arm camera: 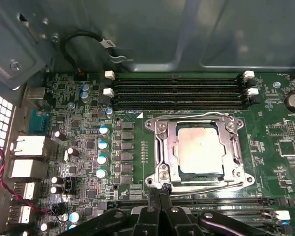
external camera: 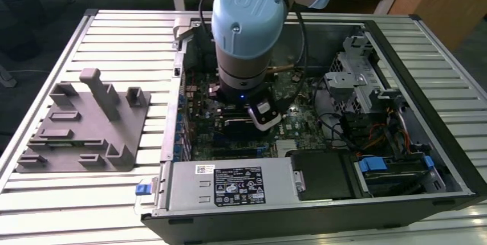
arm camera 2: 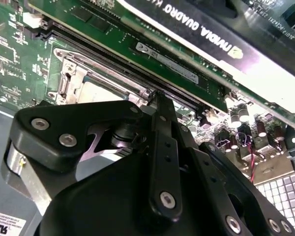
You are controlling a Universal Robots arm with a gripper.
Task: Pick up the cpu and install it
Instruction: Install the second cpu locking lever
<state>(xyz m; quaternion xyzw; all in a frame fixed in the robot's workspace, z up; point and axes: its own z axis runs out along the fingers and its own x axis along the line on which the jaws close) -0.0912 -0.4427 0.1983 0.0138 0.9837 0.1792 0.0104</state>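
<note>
Inside the socket frame (arm camera: 199, 151) the cpu (arm camera: 200, 149) sits seated; fingers (arm camera: 160, 194) closed, empty, just beside; best kept vertical.

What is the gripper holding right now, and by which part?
Nothing that can be seen. The cpu already lies in the socket frame on the motherboard, and the gripper sits at the frame's edge, with nothing visible between its fingers.

in the exterior view the arm (external camera: 247, 34) hides the motherboard's (external camera: 300, 94) middle, socket included. in the second wrist view the gripper (arm camera 2: 157, 98) body covers most of the socket frame (arm camera 2: 76, 81). in the first wrist view the picture's edge cuts off the gripper.
</note>
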